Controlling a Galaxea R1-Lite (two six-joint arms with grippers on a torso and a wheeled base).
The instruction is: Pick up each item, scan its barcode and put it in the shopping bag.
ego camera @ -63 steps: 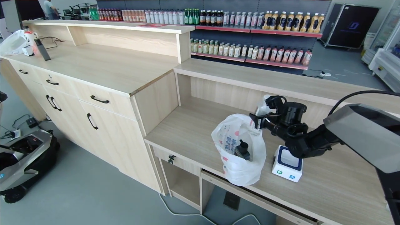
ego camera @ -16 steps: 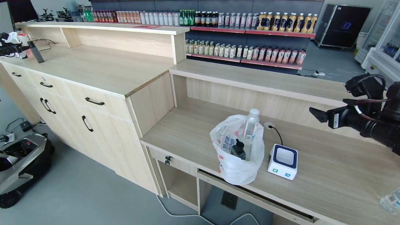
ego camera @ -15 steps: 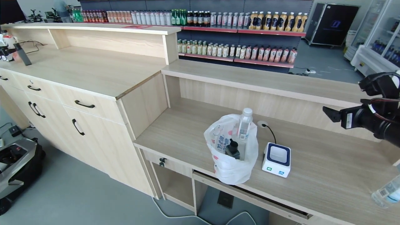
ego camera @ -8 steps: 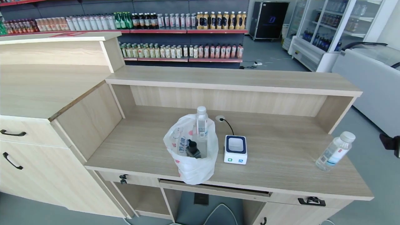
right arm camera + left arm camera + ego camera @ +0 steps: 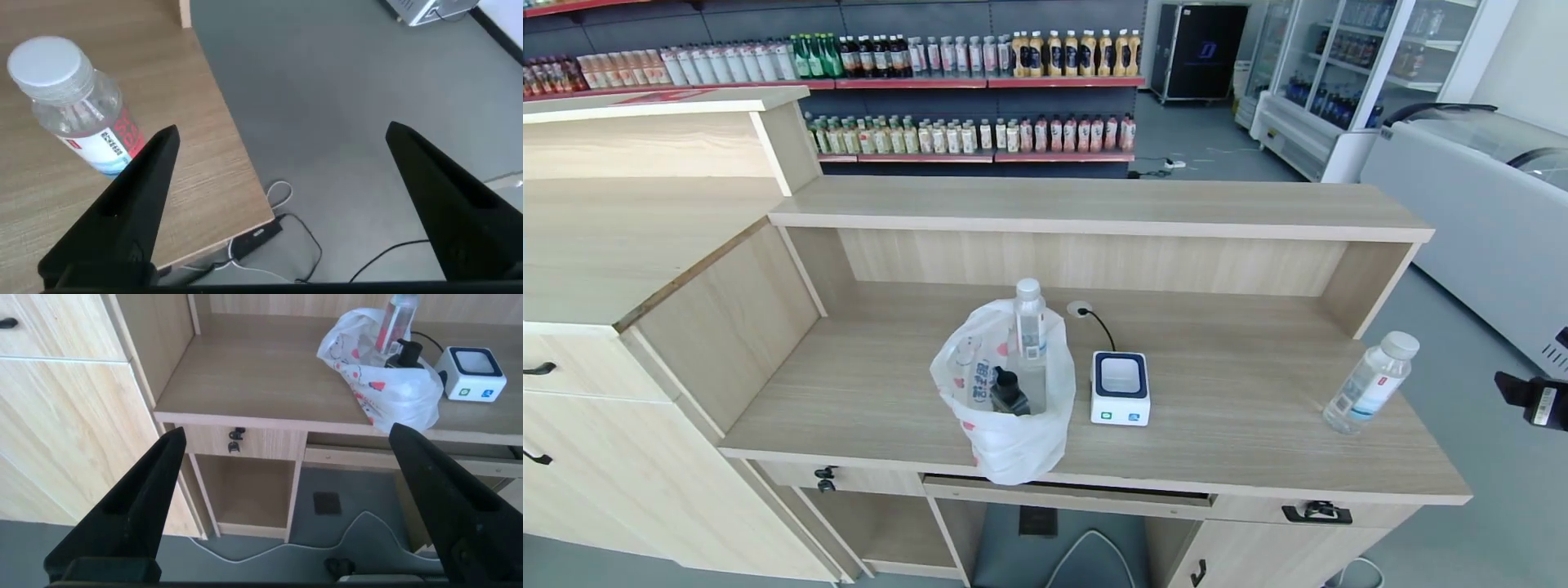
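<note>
Biggest risk: tipping the water bottle [image 5: 1364, 390] on the approach. Tall, narrow, light-looking, standing alone well to the right of the scanner [image 5: 1121, 386], near the right end of the counter [image 5: 1241, 400], with open floor [image 5: 1462, 425] beyond the edge; one off-centre nudge from a finger probably enough to topple it and send it rolling off. Second risk: clamping too high, near the cap, and letting the smooth round body swing or slip; likewise covering the label and leaving no barcode to present to the scanner. Third: lowering it carelessly into the shopping bag [image 5: 1005, 408], just left of the scanner and holding a clear bottle [image 5: 1029, 327] and a dark pump bottle [image 5: 1009, 392], and dragging the soft bag over. Past the counter's right end, farther from the scanner than the bottle: the right gripper [image 5: 282, 135], fingers spread wide, nothing between them. Out in front of the counter, left of the scanner: the left gripper [image 5: 288, 431], fingers likewise spread and empty. Bottle upright: long axis vertical, white cap [image 5: 1404, 344] up, base on the wood, label [image 5: 1377, 377] around the middle; barcode side impossible to tell.
</note>
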